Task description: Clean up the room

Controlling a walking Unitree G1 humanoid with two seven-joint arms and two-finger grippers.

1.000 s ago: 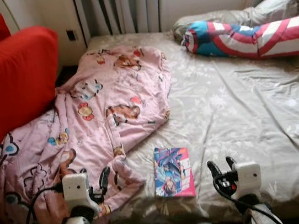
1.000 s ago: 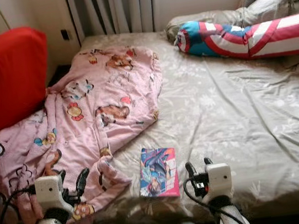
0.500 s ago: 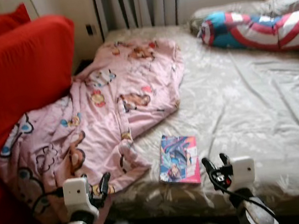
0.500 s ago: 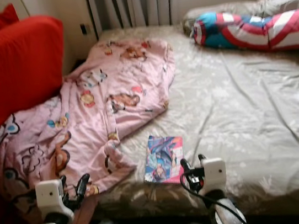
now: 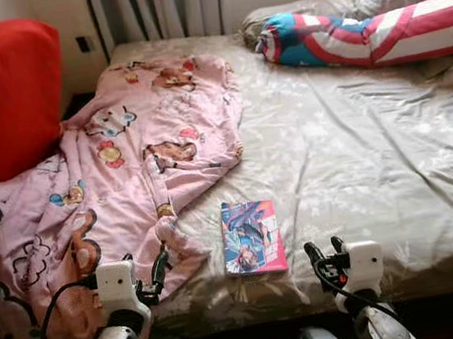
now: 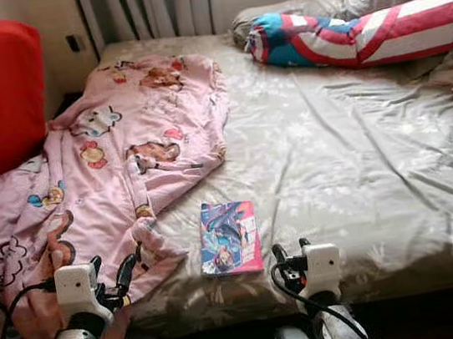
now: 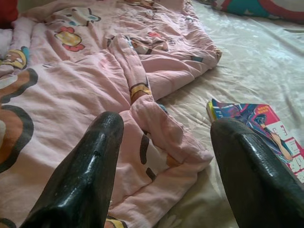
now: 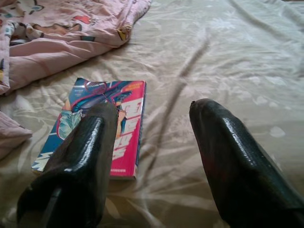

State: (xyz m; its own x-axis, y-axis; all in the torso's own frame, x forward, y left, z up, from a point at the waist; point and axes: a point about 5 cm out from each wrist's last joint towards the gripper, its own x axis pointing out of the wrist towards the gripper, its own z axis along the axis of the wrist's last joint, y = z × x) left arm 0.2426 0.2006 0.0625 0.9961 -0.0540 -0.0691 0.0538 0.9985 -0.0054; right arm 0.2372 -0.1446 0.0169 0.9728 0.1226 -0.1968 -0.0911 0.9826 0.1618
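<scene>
Left eye view, blanket [image 5: 102,187] beside book [image 5: 252,237]

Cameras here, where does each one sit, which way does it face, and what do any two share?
Head eyes: on the head, looking forward and down over the bed; left gripper and right gripper show low.
Left wrist: looks along its open fingers at the blanket and book.
Right wrist: looks along its open fingers at the same book.
Shared: all show book and blanket.
</scene>
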